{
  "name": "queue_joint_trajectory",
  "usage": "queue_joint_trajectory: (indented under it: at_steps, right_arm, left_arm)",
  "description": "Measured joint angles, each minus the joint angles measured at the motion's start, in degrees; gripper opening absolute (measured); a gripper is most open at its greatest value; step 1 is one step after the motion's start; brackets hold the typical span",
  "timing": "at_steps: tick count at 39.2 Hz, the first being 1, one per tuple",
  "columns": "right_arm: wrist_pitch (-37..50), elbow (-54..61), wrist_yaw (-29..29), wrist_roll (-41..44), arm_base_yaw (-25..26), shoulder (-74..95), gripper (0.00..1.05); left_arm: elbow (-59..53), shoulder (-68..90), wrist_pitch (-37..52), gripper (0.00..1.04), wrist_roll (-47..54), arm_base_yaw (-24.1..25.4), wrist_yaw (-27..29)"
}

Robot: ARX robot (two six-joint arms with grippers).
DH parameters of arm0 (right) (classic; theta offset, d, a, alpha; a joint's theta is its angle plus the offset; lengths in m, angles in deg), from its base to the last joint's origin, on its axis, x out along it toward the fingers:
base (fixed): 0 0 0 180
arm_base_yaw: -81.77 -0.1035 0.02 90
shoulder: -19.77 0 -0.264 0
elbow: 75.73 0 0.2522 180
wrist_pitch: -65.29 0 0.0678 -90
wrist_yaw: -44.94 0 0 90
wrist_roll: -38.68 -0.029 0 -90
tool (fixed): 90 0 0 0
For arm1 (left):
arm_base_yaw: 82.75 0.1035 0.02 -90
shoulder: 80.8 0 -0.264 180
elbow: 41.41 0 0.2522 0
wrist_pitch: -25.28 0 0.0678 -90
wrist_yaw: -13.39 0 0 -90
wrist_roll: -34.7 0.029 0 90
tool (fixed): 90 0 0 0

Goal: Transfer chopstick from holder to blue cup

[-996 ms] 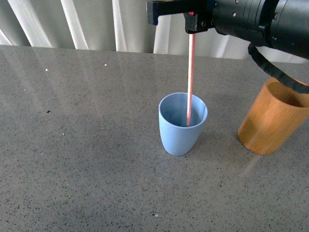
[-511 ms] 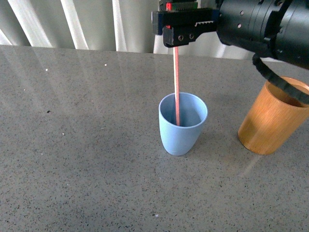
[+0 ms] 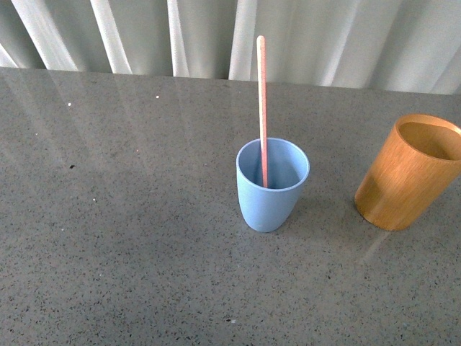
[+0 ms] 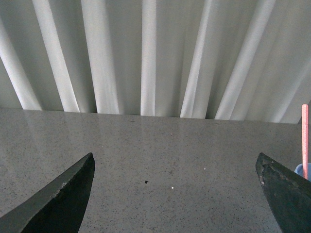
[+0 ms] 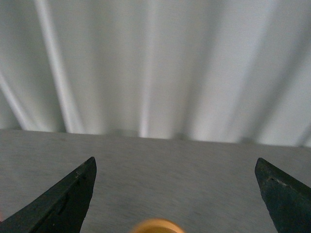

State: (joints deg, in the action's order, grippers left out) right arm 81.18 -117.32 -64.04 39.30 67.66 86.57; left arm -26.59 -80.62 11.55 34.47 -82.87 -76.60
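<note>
Now the chopstick point(image 3: 262, 108) stands nearly upright inside the blue cup point(image 3: 272, 186), its lower end resting in the cup, with the holder point(image 3: 408, 173) apart to the right on the grey table point(image 3: 130, 238). Both the left gripper point(image 4: 176, 194) and right gripper point(image 5: 175, 196) are spread wide and grasp nothing. The blurred orange shape beneath the right gripper is probably the holder's rim.
</note>
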Motion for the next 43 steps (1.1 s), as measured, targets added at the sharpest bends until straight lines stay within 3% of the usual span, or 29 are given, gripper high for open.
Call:
queue_joint_trajectory:
  at_steps: [3, 7, 10, 11, 13, 15, 17, 24, 30, 43]
  right_arm:
    - [-8.1, 3.5, -2.5, 0.5, 4.1, -8.9, 0.95]
    - [-21.9, 7.7, -1.2, -0.8, 8.8, -20.0, 0.95]
    - [-22.9, 8.0, -0.4, -1.1, 9.0, -21.5, 0.95]
    - [-19.8, 9.1, 3.0, -1.0, 10.0, -21.4, 0.92]
    - [-7.9, 13.6, 13.2, -0.9, 12.5, -21.8, 0.82]
    - [-1.1, 16.5, 17.5, -0.8, 13.4, -22.9, 0.73]
    - [1.8, 18.2, 18.7, -0.8, 13.8, -24.9, 0.62]
    - [0.0, 22.1, 18.9, -0.8, 14.0, -30.7, 0.23]
    - [-1.8, 23.4, 19.0, -0.8, 14.0, -34.1, 0.02]
    - [-6.5, 26.5, 19.0, -0.6, 14.0, -42.8, 0.01]
  left_arm:
    - [0.0, 0.0, 0.0, 0.98, 0.0, 0.0, 0.0]
    - [0.0, 0.0, 0.0, 0.98, 0.0, 0.0, 0.0]
    - [0.0, 0.0, 0.0, 0.98, 0.0, 0.0, 0.0]
    - [0.0, 0.0, 0.0, 0.98, 0.0, 0.0, 0.0]
    - [0.0, 0.0, 0.0, 0.98, 0.0, 0.0, 0.0]
    - [0.0, 0.0, 0.0, 0.98, 0.0, 0.0, 0.1]
    - [0.0, 0.0, 0.0, 0.98, 0.0, 0.0, 0.0]
    - [0.0, 0.0, 0.0, 0.98, 0.0, 0.0, 0.0]
    - [0.0, 0.0, 0.0, 0.98, 0.0, 0.0, 0.0]
    - [0.0, 0.0, 0.0, 0.98, 0.0, 0.0, 0.0]
